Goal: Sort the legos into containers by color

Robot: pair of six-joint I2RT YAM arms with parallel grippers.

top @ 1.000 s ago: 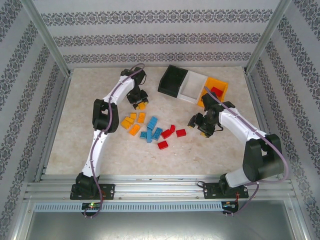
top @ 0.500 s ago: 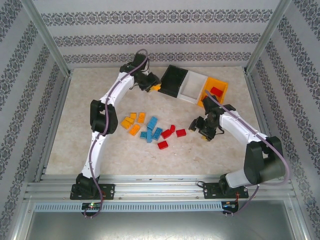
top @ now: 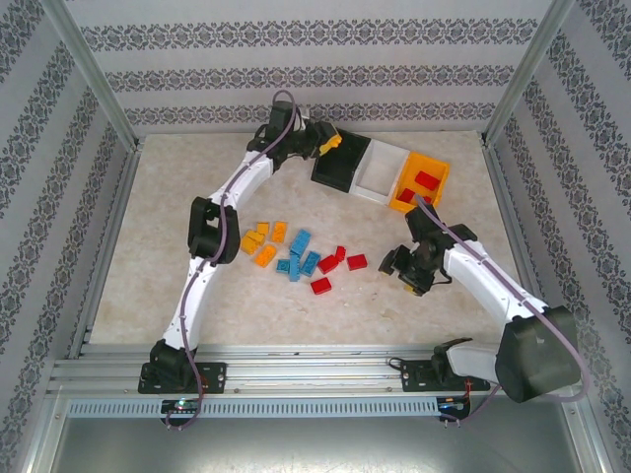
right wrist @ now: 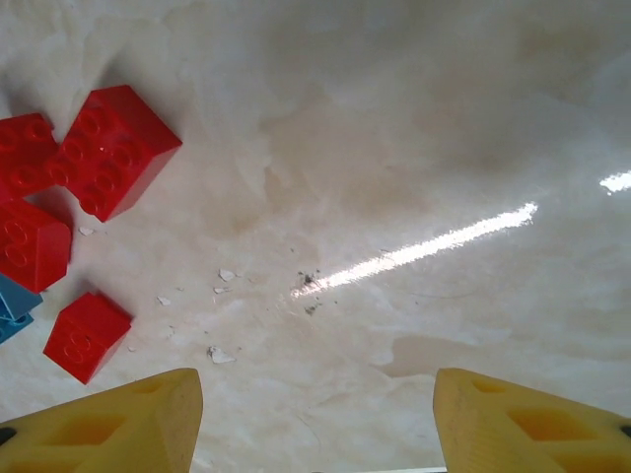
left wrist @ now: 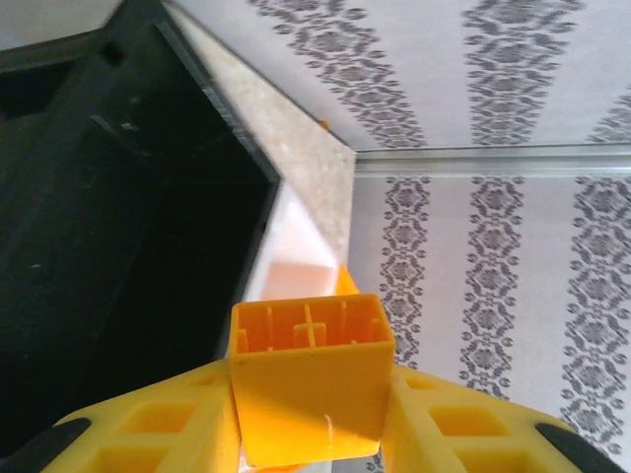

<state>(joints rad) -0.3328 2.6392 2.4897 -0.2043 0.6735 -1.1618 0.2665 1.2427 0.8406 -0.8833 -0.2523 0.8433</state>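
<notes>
My left gripper is shut on an orange-yellow lego, held in the air over the left rim of the black container. The white container and the orange container adjoin it in a row; red legos lie in the orange one. On the table lie orange-yellow legos, blue legos and red legos. My right gripper hangs open over bare table, right of a red lego. Nothing is between its fingers.
Metal frame posts and patterned walls enclose the table. The marble tabletop is bare to the left of the bricks. A small red brick and a blue corner lie left of my right gripper.
My left arm lifted an orange-yellow brick from the pile and swung it back and right to the black container. My right gripper drew back toward the near edge.
</notes>
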